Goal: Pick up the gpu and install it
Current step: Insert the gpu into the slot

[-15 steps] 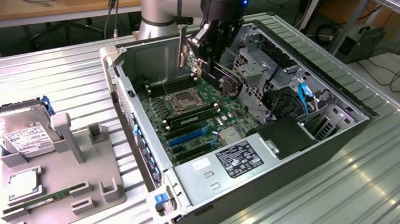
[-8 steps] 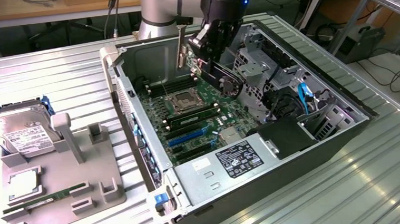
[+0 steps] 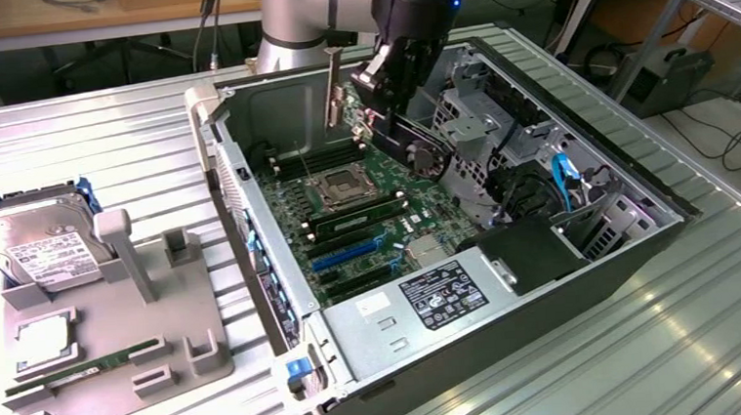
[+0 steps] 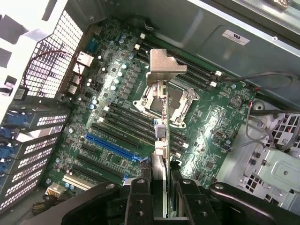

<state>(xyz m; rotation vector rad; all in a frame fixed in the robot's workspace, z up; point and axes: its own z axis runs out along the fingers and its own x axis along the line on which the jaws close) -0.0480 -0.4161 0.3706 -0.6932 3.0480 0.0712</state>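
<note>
One gripper (image 3: 386, 104) hangs inside the open computer case (image 3: 511, 344) in the upper middle of the exterior view, its fingers clenched on the gpu (image 3: 415, 150). The card is carried edge-down and tilted above the motherboard (image 3: 375, 229), with its silvery end bracket pointing toward the back wall of the case. In the wrist view the gripper (image 4: 164, 199) pinches the gpu (image 4: 165, 70) from both flat faces. The card is seen edge-on there, running out over the processor socket (image 4: 183, 101) and across the green motherboard (image 4: 117, 89), with the long blue slot (image 4: 110, 146) lying off to one side of it. The card sits in no slot; it hangs clear of the board. In the exterior view the processor socket (image 3: 343, 185) lies just below the card, and the blue slot (image 3: 347, 253) is lower in the frame. At the exterior view's left, on the ribbed metal table (image 3: 104, 138), a gray tray (image 3: 189, 313) holds a hard drive (image 3: 34, 246) and a slim RAM stick (image 3: 76, 373).
</note>
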